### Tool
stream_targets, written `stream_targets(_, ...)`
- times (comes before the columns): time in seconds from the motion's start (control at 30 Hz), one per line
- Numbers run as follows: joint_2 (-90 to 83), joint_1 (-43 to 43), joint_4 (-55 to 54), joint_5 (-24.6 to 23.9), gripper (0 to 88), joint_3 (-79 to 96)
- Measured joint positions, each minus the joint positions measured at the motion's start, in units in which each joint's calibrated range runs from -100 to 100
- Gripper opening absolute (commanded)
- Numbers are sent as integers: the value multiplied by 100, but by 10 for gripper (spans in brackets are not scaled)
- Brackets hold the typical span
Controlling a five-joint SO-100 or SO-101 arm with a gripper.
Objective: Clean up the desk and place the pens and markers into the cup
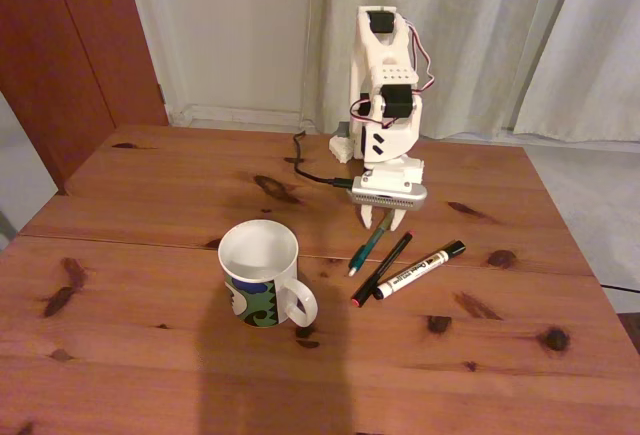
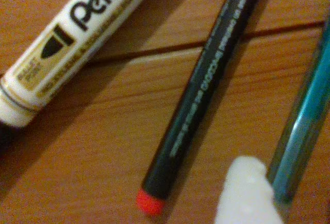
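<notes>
Below, knotty pine desk (image 1: 150, 355), slim teal pen (image 1: 367, 245), glossy ceramic cup (image 1: 262, 275)

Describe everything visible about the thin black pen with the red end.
The black pen is a slim dark stick with a red end cap and fine print along its barrel. It lies flat on the wooden desk, across a plank seam, between the teal pen and the white marker, apart from the teal pen but touching or nearly touching one end of the marker.
</notes>
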Motion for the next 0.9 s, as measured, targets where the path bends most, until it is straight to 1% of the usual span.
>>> stream_targets(0.2,8,59,-514,0,153,365)
stream_targets(0.53,212,220,-556,254,151,408)
stream_targets(0.77,254,359,-556,552,151,408)
stream_targets(0.9,254,352,-556,615,151,408)
